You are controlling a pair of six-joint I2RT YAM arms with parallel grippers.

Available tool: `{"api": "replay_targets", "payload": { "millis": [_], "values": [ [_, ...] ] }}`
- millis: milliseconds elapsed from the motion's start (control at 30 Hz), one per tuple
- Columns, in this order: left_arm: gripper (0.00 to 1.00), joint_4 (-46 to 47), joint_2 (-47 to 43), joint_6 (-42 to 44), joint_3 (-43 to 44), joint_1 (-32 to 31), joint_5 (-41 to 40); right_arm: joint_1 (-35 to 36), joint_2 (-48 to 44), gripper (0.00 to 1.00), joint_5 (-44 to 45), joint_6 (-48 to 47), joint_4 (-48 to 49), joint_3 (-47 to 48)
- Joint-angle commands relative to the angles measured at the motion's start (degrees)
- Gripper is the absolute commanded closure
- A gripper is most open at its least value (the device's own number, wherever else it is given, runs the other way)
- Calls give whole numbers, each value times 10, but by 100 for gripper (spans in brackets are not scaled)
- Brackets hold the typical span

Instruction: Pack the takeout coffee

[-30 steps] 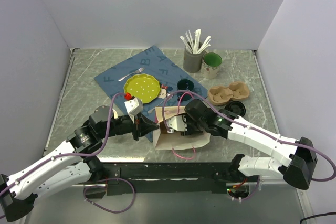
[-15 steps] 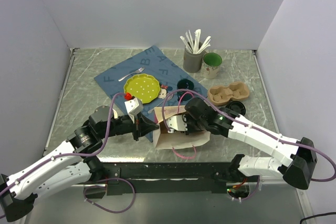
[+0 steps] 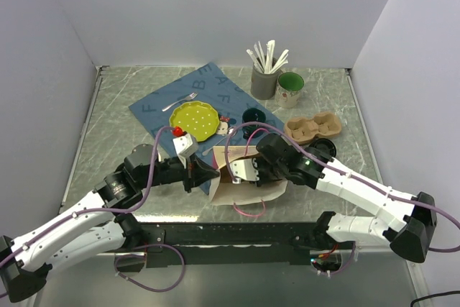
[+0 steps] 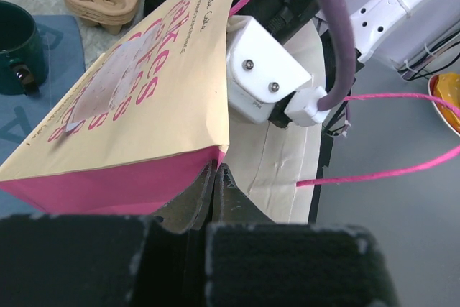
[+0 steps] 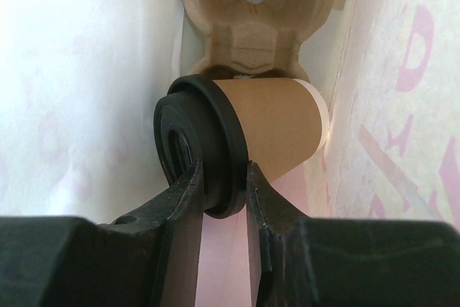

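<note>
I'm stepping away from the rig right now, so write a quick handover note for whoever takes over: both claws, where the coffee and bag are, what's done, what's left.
Left claw: shut on the paper bag at its rim, holding the mouth open.
Right claw: inside the bag, shut on the takeout coffee at its black lid.
Coffee: in the bag, base near a pulp carrier at the bottom; whether it is seated cannot be told.
Done: coffee brought inside the bag.
Left: set it down, release, pull the right claw out, let go of the bag.
</note>
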Motion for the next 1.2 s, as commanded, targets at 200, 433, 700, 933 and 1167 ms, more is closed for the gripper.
{"api": "replay_targets", "payload": {
  "millis": [200,433,700,933,1167],
  "values": [
    [99,-9,16,5,27,-2,-29,-2,-27,100,-38,27,-50,64],
    [99,-35,37,1,54,-2,-60,13,-24,100,-79,63,-100,132],
    [99,-116,87,-7,134,-2,-99,44,8,100,-128,130,-174,257],
    [99,-138,82,-11,155,-2,-128,47,19,100,-162,204,-203,338],
    [99,-175,100,-4,178,-2,-145,48,16,100,-178,280,-191,424]
  ]
}}
